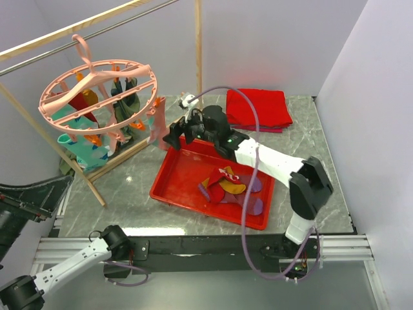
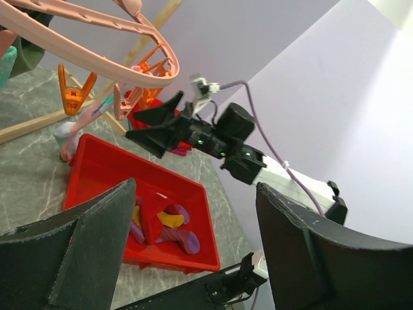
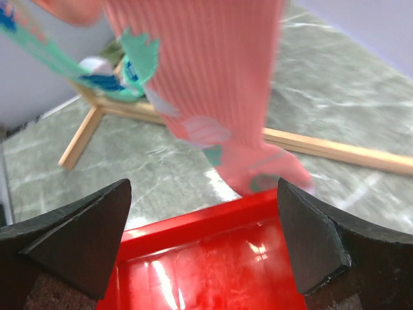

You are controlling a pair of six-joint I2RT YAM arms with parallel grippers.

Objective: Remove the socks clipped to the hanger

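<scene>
The round pink hanger [image 1: 97,84] hangs by its hook from the metal bar at the back left. Teal [image 1: 84,147], maroon [image 1: 80,101] and dark green [image 1: 126,97] socks are clipped under it. A pink sock [image 1: 156,123] dangles from its right rim. My right gripper [image 1: 175,134] is open and empty just right of that sock, over the tray's far corner. In the right wrist view the pink sock [image 3: 219,97] hangs just beyond the open gripper [image 3: 203,184]. My left gripper [image 2: 197,187] is open and empty, high at the left, facing the hanger ring [image 2: 129,29].
A red tray [image 1: 174,181] at the table's middle holds several loose socks [image 1: 229,184]. A folded red cloth [image 1: 258,106] lies at the back right. The wooden rack's base bar [image 3: 335,152] runs along the table behind the tray. An orange clip [image 2: 74,90] hangs bare.
</scene>
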